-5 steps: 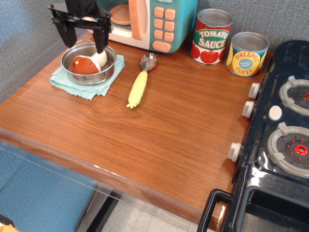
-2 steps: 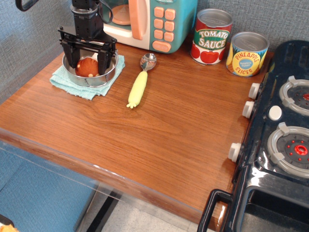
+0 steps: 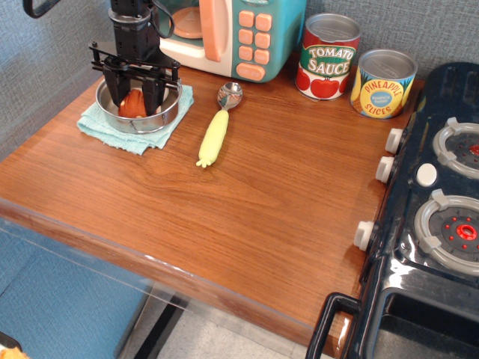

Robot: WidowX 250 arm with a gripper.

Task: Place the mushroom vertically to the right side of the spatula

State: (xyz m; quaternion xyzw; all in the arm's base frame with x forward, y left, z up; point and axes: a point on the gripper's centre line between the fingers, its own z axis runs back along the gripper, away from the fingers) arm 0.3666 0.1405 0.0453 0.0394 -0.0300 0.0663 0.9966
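— Since the last look, the gripper (image 3: 135, 96) has narrowed: its black fingers (image 3: 118, 88), which stood wide around the mushroom (image 3: 133, 103), now press in on its reddish-brown cap from both sides.

— Anything else changed?

— Only that the gripper has also come down and turned a little. Biggest first: the wooden table (image 3: 247, 202) fills the middle, with the dark toy stove (image 3: 438, 217) along its right edge. At the far side stands the teal toy microwave (image 3: 239, 34), then the tomato sauce can (image 3: 328, 56) and the pineapple slices can (image 3: 383, 84) to its right.

— And the bowl?

— The metal bowl (image 3: 153, 120) sits on a light blue cloth (image 3: 105, 131) at the far left. The mushroom is inside it, jaws clamped on the cap; I cannot tell whether it is lifted off the bottom.

— The spatula?

— The spatula (image 3: 215, 131) lies just right of the cloth, metal head pointing far, yellow handle pointing near.
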